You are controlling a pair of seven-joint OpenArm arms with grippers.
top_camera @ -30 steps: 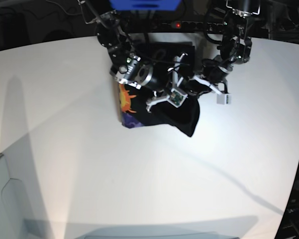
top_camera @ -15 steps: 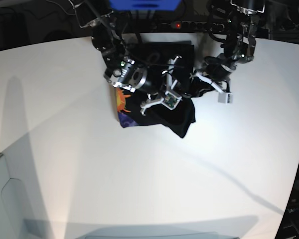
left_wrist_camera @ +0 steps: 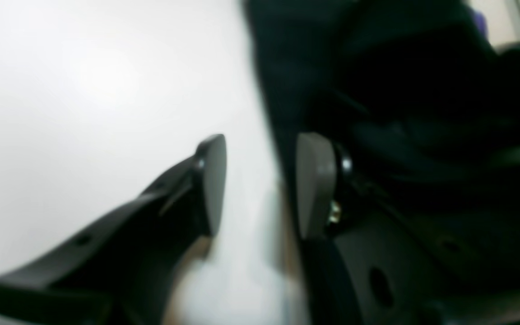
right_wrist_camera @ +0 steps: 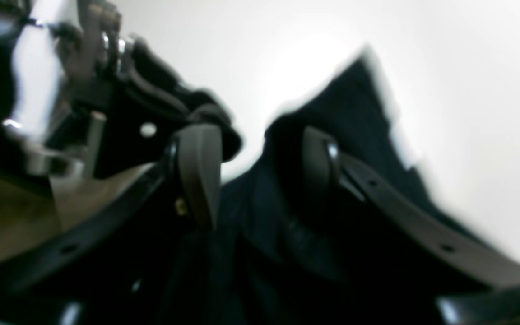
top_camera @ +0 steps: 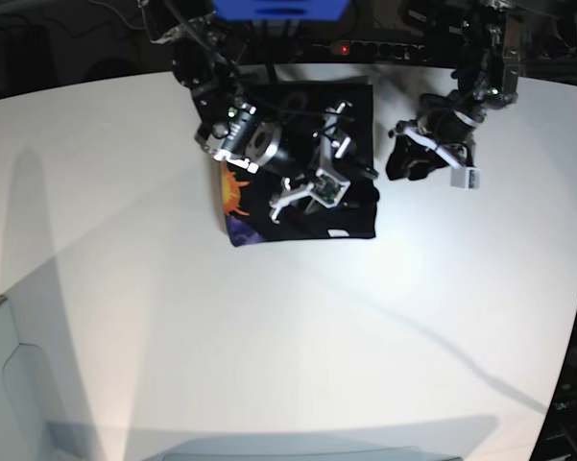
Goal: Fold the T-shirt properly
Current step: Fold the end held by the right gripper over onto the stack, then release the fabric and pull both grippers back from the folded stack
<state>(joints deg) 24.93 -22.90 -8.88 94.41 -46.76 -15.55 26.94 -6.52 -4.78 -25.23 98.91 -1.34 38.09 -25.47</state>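
A broad white table (top_camera: pixel 269 346) fills the base view, lit unevenly with soft shadows. At its far side lies the T-shirt (top_camera: pixel 350 223), a black bundle folded into a rough rectangle, with an orange sun and purple-blue print (top_camera: pixel 238 197) showing along one edge and a small white tag (top_camera: pixel 337 233) near the nearer edge; no writing on the tag or the print can be read. The right arm reaches over the shirt, and the right gripper (right_wrist_camera: pixel 260 174) hangs directly above the black cloth. In the right wrist view its two grey fingers (right_wrist_camera: pixel 199 171) stand well apart with dark fabric below and between them, and a peak of cloth rises beyond the fingertips against the white table; neither finger pinches the cloth. The left arm sits off to the side of the shirt, and the left gripper (left_wrist_camera: pixel 262 185) is apart from the bundle in the base view. In the blurred left wrist view its fingers (left_wrist_camera: pixel 212 180) are parted by a moderate gap with bare table between them, one finger over white table, the other beside the shirt's dark edge, holding nothing.
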